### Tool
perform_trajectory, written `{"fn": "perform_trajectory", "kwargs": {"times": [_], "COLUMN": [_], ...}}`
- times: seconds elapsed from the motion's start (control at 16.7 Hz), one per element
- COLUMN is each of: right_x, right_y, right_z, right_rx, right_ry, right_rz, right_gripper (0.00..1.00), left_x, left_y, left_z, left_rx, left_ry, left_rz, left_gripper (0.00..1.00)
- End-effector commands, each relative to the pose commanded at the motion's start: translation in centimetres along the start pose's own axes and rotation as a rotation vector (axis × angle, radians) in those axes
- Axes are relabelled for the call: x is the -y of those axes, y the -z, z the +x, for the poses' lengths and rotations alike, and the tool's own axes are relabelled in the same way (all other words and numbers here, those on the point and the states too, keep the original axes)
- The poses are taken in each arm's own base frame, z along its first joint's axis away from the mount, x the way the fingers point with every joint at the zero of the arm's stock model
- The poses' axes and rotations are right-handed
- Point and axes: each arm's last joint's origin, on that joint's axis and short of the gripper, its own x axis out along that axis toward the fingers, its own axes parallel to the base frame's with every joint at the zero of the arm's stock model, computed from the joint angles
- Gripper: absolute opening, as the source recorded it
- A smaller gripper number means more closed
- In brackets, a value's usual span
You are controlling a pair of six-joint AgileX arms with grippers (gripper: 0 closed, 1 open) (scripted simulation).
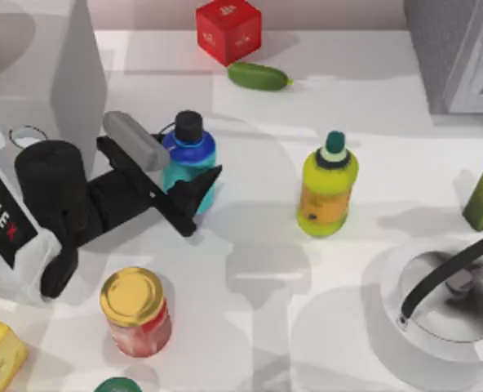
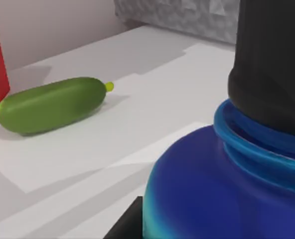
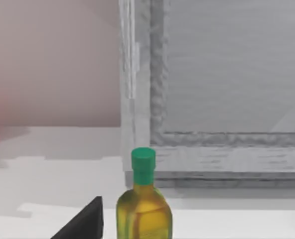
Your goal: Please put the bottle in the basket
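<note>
A: Bottle (image 1: 189,159) first: you have it standing upright on the desk (image 1: 364,90) left of centre, well apart from the kettle (image 1: 441,298) at the right edge.

B: And your left gripper (image 1: 181,177)?

A: Its fingers (image 1: 199,193) sit spread on either side of the cyan body, below the blue shoulder. You can't yet call it a firm hold.

B: How will it handle?

A: Likely light, stiff plastic, and smooth, so it may slip. Take it around the body, not the black cap or thin strap.

B: Right arm?

A: Parked at the right, facing the olive bottle (image 3: 144,209); its fingers I cannot tell.
</note>
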Motion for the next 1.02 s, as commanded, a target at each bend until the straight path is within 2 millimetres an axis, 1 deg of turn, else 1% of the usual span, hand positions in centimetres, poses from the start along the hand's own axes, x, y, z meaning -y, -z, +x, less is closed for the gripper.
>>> {"fn": "perform_trajectory", "kwargs": {"times": [0.12,0.24,0.42,0.54,0.66,0.78,0.9,1.02], "right_x": [0.0,0.0,0.0,0.0,0.0,0.0,0.0,0.0], "right_y": [0.0,0.0,0.0,0.0,0.0,0.0,0.0,0.0], "right_z": [0.0,0.0,0.0,0.0,0.0,0.0,0.0,0.0], "right_rx": [0.0,0.0,0.0,0.0,0.0,0.0,0.0,0.0], "right_ry": [0.0,0.0,0.0,0.0,0.0,0.0,0.0,0.0], "right_rz": [0.0,0.0,0.0,0.0,0.0,0.0,0.0,0.0], "right_gripper": [1.0,1.0,1.0,1.0,1.0,1.0,1.0,1.0], "left_x": [-1.3,-2.6,-4.0,-4.2,-3.8,-2.8,-1.5,-0.1], "left_y": [-1.6,-3.6,-6.9,-9.2,-11.0,-12.3,-13.2,-13.7], "left_z": [-1.7,-3.9,-8.2,-11.5,-15.0,-18.5,-21.5,-24.0], "left_rx": [-0.022,-0.044,-0.061,-0.056,-0.042,-0.022,0.0,0.02], "left_ry": [0.04,0.083,0.148,0.181,0.2,0.196,0.171,0.128], "left_rz": [0.016,0.031,0.049,0.063,0.07,0.066,0.055,0.041], "left_gripper": [0.0,0.0,0.0,0.0,0.0,0.0,0.0,0.0]}}
